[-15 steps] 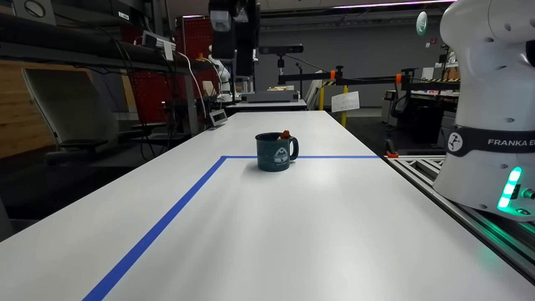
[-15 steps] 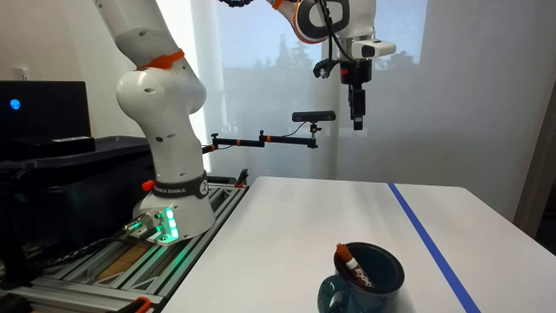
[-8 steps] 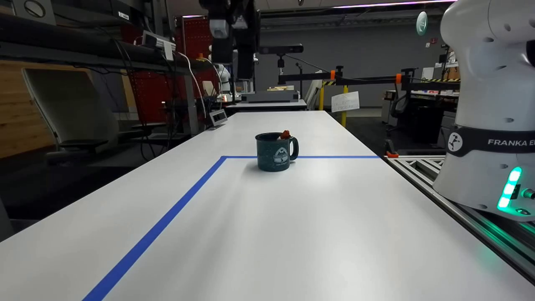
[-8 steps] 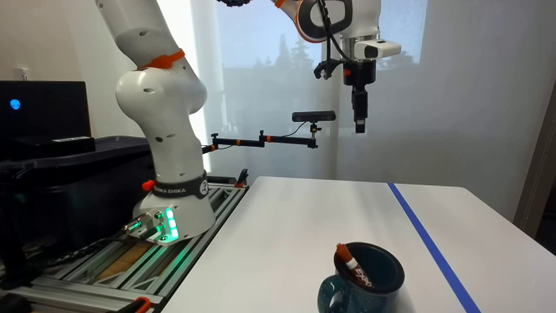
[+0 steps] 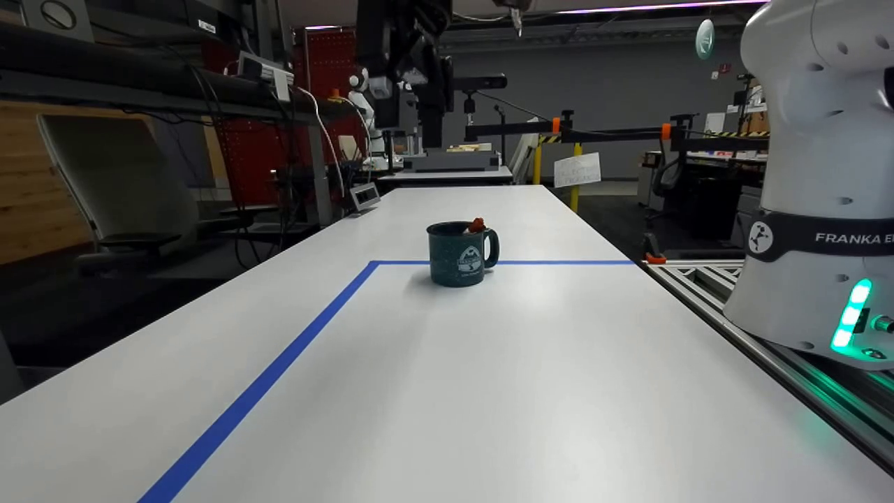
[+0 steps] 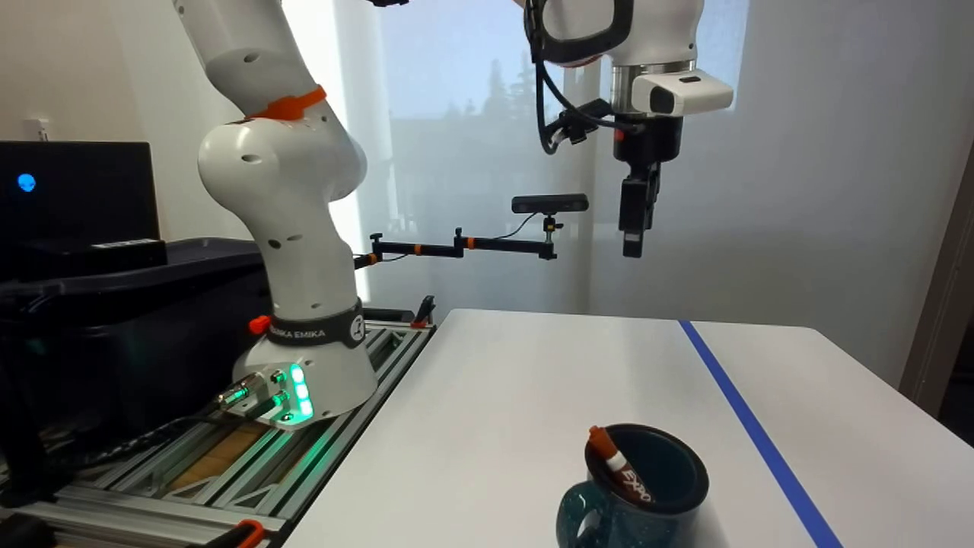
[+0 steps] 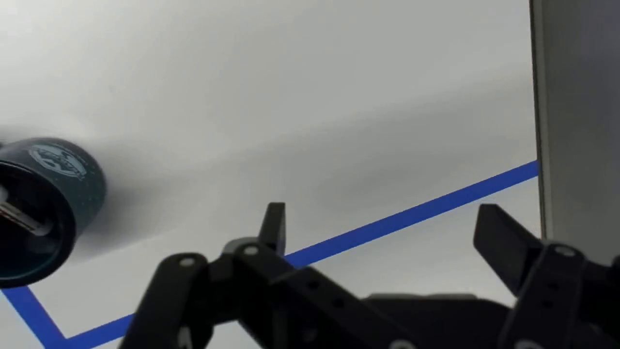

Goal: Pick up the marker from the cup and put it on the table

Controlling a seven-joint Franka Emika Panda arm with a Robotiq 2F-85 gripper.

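Note:
The teal-blue mug (image 5: 447, 265) stands upright on the white table (image 5: 524, 384); it also shows in an exterior view (image 6: 654, 529) and at the left edge of the wrist view (image 7: 87, 189). The reddish marker (image 6: 624, 470) leans inside it, its red end over the rim near the handle; this end shows in an exterior view (image 5: 476, 226). In the wrist view part of the marker (image 7: 22, 218) is cut off. My gripper (image 7: 382, 207) is open and empty, fingers pointing down, high above the table and away from the mug, in both exterior views (image 5: 411, 133) (image 6: 632, 245).
Blue tape (image 6: 761, 441) runs along the table and across it behind the mug. A camera on a jointed stand (image 6: 549, 204) is beyond the table. The robot base (image 6: 319, 380) sits on a metal frame beside it. A table edge (image 7: 538, 121) shows at the wrist view's right.
My gripper has come down somewhat, shifted to the right in both exterior views, and turned a little. The mug and marker have not moved.

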